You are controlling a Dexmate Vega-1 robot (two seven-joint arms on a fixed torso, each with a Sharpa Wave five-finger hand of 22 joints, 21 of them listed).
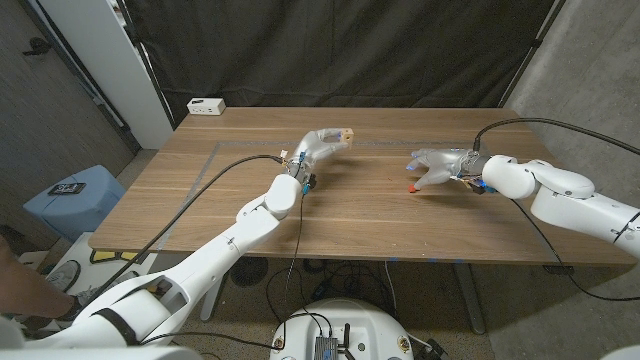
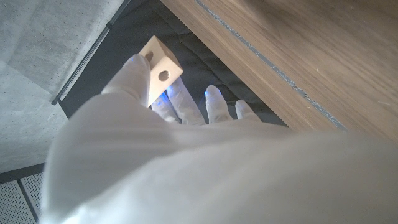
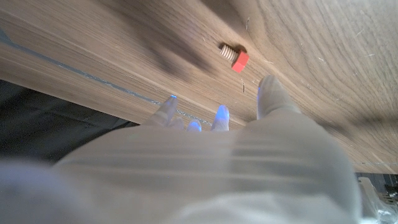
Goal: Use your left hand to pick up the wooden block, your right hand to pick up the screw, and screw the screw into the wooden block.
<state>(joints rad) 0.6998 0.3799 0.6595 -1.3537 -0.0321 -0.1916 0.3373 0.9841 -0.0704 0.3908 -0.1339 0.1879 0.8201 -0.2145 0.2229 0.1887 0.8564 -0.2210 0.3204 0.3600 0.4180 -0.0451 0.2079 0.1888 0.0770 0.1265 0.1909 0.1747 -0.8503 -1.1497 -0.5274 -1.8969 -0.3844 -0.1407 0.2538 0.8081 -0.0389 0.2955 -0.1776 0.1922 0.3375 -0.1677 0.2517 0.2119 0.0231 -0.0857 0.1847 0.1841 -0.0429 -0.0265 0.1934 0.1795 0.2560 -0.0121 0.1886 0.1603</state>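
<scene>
My left hand (image 1: 322, 146) is raised over the table's far middle and pinches a small pale wooden block (image 1: 346, 133). In the left wrist view the block (image 2: 160, 70) shows two round holes and sits between the thumb and the other fingers of that hand (image 2: 186, 143). The screw (image 1: 410, 187), with a red head and a tan thread, lies on the table just in front of my right hand (image 1: 438, 165). In the right wrist view the screw (image 3: 234, 57) lies on the wood beyond the spread fingertips (image 3: 268, 93) of the right hand (image 3: 211, 162), apart from them.
A white box (image 1: 206, 105) stands at the table's far left corner. A thin tape line (image 1: 400, 146) runs across the wooden table (image 1: 360, 220). Black cables trail along both arms. A blue stool (image 1: 70, 198) stands on the floor to the left.
</scene>
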